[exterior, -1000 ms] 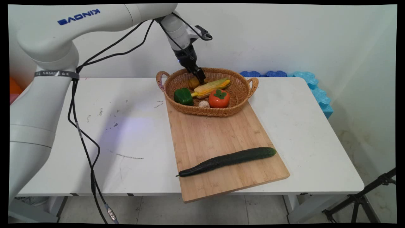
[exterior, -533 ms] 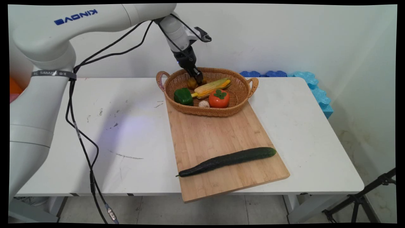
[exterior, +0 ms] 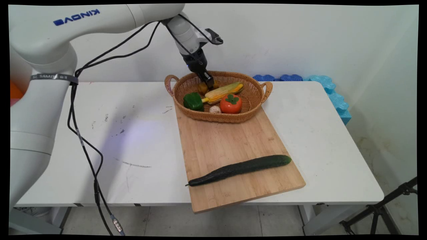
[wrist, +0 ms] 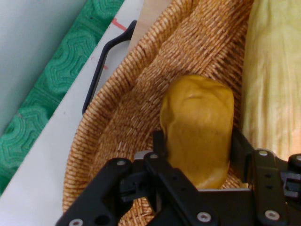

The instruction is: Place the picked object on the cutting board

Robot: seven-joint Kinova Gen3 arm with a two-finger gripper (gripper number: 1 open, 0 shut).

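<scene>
The pincer (wrist: 197, 150) is down inside the woven basket (exterior: 253, 96), and its two black fingers (wrist: 158, 141) are pinching a yellow-brown potato (wrist: 197, 136) from both sides. The potato (exterior: 202, 87) is in the back part of the basket, close to the far wall. Right beside it lies a corn cob (exterior: 224, 92) in its pale husk. In front of those sit a green pepper (exterior: 193, 101), a small garlic bulb (exterior: 215, 109) and an orange persimmon (exterior: 231, 103) with a green top.

The basket stands on the far end of a long wooden board (exterior: 230, 146). A long dark cucumber (exterior: 239, 169) lies slanted across the near end of the board, well apart from the basket. The near corner of the board sticks out past the counter's edge.

The counter (exterior: 133, 140) is white, with dark scuffs and scratches on its left half. Black cables (exterior: 83, 143) hang from the arm and drop past the counter's front edge. Behind the counter is a plain pale wall (exterior: 300, 40). Blue foam mats (exterior: 330, 93) lean along the wall at the counter's far right corner. A black stand leg (exterior: 383, 206) shows on the floor at the lower right.
</scene>
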